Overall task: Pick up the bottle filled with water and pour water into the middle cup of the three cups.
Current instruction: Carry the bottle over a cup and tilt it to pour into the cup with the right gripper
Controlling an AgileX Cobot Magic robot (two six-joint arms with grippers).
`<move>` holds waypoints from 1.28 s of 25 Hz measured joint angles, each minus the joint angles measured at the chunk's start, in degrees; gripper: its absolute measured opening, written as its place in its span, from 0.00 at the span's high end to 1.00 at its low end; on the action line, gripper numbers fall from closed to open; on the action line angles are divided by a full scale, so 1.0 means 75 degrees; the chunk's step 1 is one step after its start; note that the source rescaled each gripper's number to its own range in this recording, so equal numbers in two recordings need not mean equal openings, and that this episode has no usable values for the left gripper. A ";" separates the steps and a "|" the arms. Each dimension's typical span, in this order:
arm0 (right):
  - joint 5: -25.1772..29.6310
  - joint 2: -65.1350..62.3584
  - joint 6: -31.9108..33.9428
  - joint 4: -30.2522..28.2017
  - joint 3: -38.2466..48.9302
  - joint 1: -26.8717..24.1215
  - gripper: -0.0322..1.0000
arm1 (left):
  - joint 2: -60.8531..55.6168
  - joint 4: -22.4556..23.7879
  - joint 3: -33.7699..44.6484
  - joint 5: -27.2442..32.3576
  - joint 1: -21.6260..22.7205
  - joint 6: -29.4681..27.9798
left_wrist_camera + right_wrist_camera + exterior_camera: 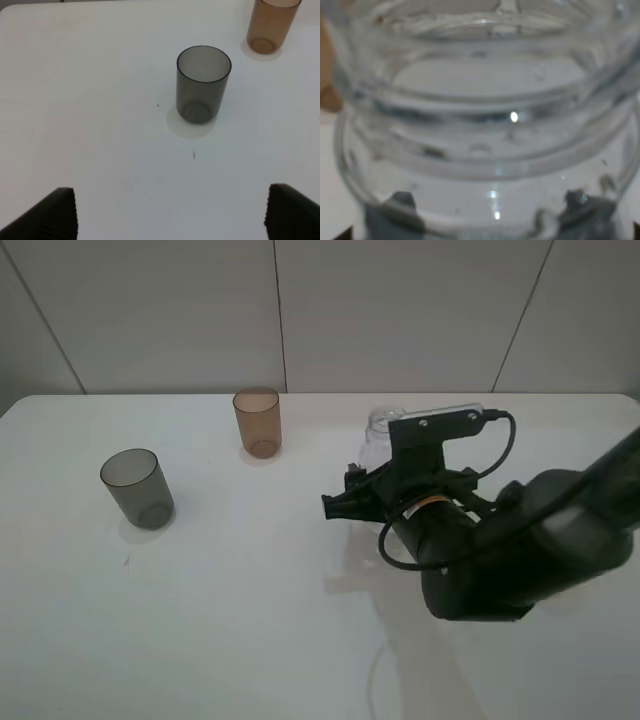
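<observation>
The bottle [377,432] stands between the jaws of the right hand [372,488], closure not determinable; you should confirm a firm, level clamp before lifting it upright off the counter [250,620].

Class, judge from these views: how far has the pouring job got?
Done: the right gripper is at the bottle, which fills the right wrist view. In hand: the grasp; whether the jaws are closed cannot be told. Still to do: lifting the bottle and pouring into the middle cup, which looks empty.
</observation>
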 joint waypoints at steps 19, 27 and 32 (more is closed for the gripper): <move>0.6416 -0.2999 -0.3276 -0.1056 -0.1063 -0.1070 0.97 | 0.0000 0.0000 0.0000 0.0000 0.0000 0.0000; 0.7333 -0.2570 -0.0754 -0.4331 -0.2490 -0.1584 0.97 | 0.0000 0.0000 0.0000 0.0000 0.0000 0.0000; 0.7492 -0.1875 0.1444 -0.6930 -0.3271 -0.1662 0.97 | 0.0000 0.0000 0.0000 0.0000 0.0000 0.0000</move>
